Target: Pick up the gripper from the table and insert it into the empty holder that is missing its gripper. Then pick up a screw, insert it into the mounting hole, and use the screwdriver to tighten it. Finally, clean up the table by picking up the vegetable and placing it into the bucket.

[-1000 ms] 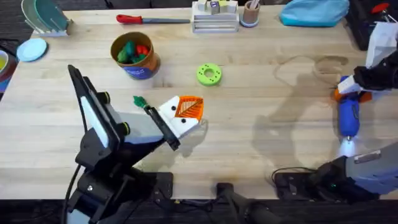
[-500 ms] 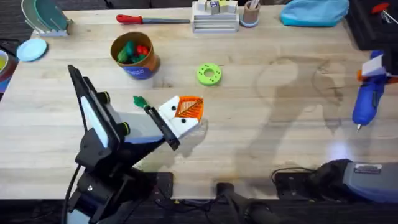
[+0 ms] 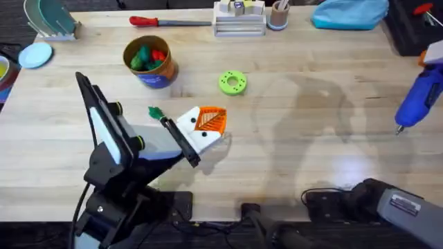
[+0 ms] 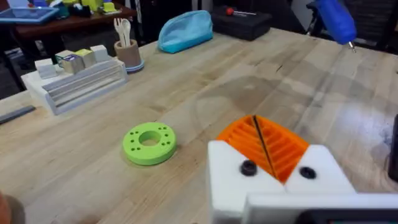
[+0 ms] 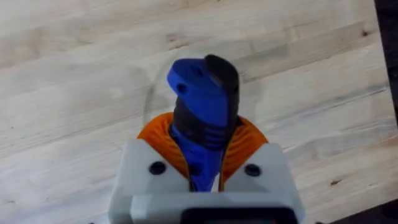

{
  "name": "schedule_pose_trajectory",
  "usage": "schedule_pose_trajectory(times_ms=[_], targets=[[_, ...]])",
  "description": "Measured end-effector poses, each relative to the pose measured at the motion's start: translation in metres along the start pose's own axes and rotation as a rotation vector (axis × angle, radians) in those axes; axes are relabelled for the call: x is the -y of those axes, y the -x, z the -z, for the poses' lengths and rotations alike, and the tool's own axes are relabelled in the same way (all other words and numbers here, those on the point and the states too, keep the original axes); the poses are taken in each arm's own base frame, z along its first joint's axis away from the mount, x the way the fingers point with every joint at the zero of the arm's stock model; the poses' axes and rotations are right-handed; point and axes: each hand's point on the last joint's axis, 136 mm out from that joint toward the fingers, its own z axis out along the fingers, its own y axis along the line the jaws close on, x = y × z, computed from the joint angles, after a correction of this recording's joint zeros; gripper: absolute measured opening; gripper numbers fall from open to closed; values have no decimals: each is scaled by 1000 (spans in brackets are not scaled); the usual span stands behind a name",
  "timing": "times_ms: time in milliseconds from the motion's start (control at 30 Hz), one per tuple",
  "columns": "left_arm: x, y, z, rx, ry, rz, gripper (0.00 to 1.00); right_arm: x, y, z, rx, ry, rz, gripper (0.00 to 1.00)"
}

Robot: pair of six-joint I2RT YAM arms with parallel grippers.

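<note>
bucket is sitting at the worktop's back left with toy foods in it. nearer, the small green vegetable is lying just beside the left gripper, whose orange-padded fingers are pressed together on nothing. green ring disc is lying behind them. far right, the right gripper is clamping the blue screwdriver with its fingers, tip tilted down above the wood.

wooden table, green disc (ring-shaped), bucket
</note>
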Motion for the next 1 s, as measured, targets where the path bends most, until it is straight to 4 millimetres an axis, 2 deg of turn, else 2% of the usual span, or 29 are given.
schedule_pose_trajectory(times_ms=[200,467,567,700,1000], targets=[[0,0,0,0,0,0,5,-11,6,26,103,10,3,177],[0,0,0,0,0,0,5,-29,18,91,409,81,23,170],[0,0,0,0,0,0,5,-41,15,108,542,141,41,168],[0,0,0,0,0,0,5,-69,5,111,681,280,90,165],[0,0,0,0,0,0,5,-138,9,97,889,702,145,160]])
